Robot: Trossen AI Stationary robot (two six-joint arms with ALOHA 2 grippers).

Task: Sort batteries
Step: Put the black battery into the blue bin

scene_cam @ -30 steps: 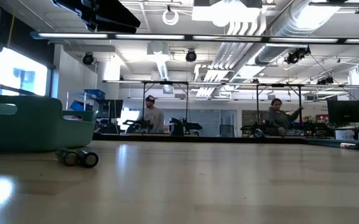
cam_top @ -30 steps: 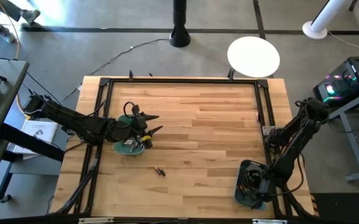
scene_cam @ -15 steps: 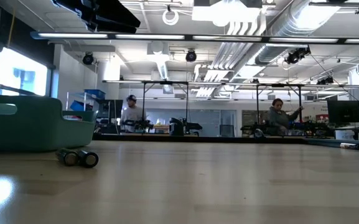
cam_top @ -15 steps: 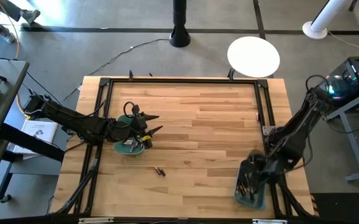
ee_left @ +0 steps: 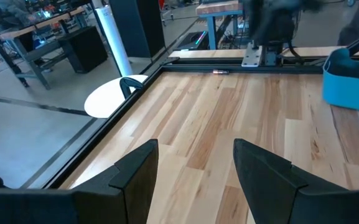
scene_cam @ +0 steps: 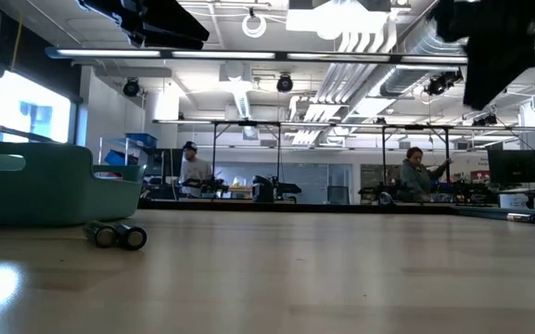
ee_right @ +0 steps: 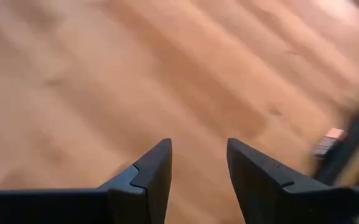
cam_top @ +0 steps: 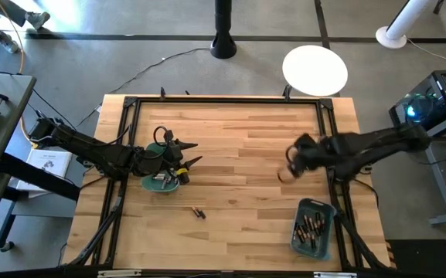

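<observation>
Two dark batteries (cam_top: 198, 211) lie side by side on the wooden table, also seen in the low view (scene_cam: 116, 235). Several more batteries (cam_top: 310, 229) lie in a teal bin (cam_top: 315, 207) at the near right. A second teal bin (cam_top: 161, 184) stands at the left, partly under my left gripper (cam_top: 190, 153). That gripper is open and holds nothing (ee_left: 195, 168). My right gripper (cam_top: 288, 167) hangs blurred above bare table, right of centre. It is open with nothing between its fingers (ee_right: 198, 155).
A black frame rail (cam_top: 331, 139) runs round the table top. The left teal bin (scene_cam: 44, 183) stands close behind the two loose batteries in the low view. People stand in the room far behind the table.
My right gripper has risen out of the near-right teal bin and swung fast toward the table's far edge and its middle, tipping further downward. The bin and its batteries stay in place. My left arm has kept still.
</observation>
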